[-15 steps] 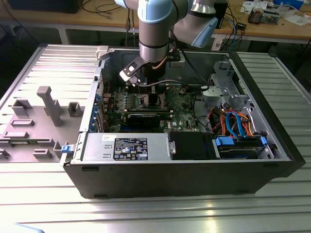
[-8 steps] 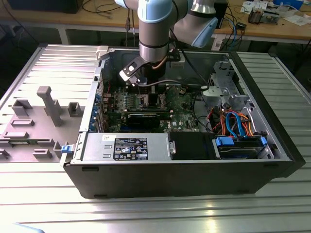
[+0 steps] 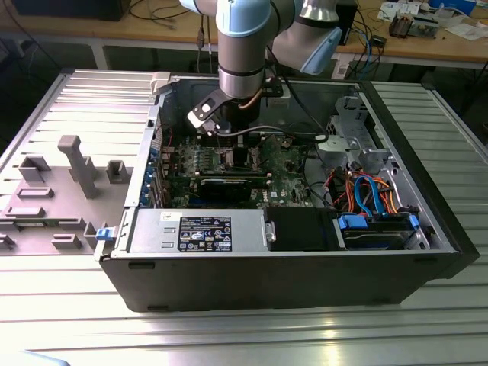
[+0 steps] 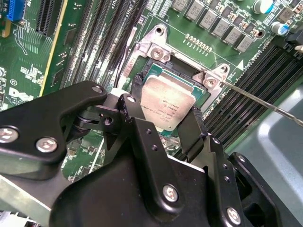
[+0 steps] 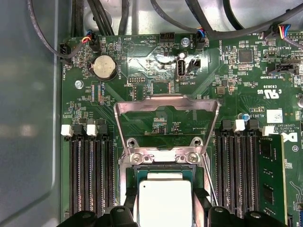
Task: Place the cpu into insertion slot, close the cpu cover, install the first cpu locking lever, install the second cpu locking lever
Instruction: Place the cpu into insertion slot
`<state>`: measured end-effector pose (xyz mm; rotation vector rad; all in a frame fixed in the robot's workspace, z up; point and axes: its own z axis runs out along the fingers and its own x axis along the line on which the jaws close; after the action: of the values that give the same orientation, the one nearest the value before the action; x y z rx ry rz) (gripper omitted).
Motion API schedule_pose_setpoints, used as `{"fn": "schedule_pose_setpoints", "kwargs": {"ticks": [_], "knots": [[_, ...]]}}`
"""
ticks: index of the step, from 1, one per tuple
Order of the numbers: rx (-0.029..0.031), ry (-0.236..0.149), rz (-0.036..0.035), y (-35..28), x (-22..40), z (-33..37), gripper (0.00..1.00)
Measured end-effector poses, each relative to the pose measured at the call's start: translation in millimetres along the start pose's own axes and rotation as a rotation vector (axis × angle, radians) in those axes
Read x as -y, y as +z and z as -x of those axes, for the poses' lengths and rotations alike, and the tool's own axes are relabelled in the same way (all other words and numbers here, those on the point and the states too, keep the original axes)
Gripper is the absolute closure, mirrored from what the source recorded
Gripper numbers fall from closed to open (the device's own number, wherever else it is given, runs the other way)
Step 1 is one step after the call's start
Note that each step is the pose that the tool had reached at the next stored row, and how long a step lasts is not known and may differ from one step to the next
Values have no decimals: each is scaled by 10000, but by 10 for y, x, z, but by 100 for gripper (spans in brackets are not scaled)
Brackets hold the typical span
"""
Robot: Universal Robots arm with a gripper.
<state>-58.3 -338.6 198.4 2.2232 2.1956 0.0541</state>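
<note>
Black jaws pinch the cpu [image 4: 168, 101], hiding its near edge and most of the insertion slot [image 4: 147, 64].

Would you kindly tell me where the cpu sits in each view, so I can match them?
Exterior view: beneath the gripper, over the board.
Second wrist view: cpu between the jaws.
First wrist view: cpu between the jaws, beside the raised cover.
Shared landmark: memory slots flanking the socket.
</note>
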Motion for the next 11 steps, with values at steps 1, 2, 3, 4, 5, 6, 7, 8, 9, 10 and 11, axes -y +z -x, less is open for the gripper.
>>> {"fn": "schedule_pose_setpoints", "kwargs": {"ticks": [1,2,3,4,5,6,7,8,9,10,11], "knots": [[3,-1,-1,3,-5,0,45],[5,0,-1,8,-7,0,45],[7,1,-2,12,-7,1,45],[7,-1,-2,15,-8,1,45],[7,-2,-2,16,-9,1,45],[6,-1,-1,18,-9,1,45],[4,-1,1,20,-9,0,45],[4,-1,0,20,-9,0,45],[5,-1,0,21,-9,1,45],[5,-1,-1,21,-9,1,45],[4,-1,0,23,-9,0,45]]}}
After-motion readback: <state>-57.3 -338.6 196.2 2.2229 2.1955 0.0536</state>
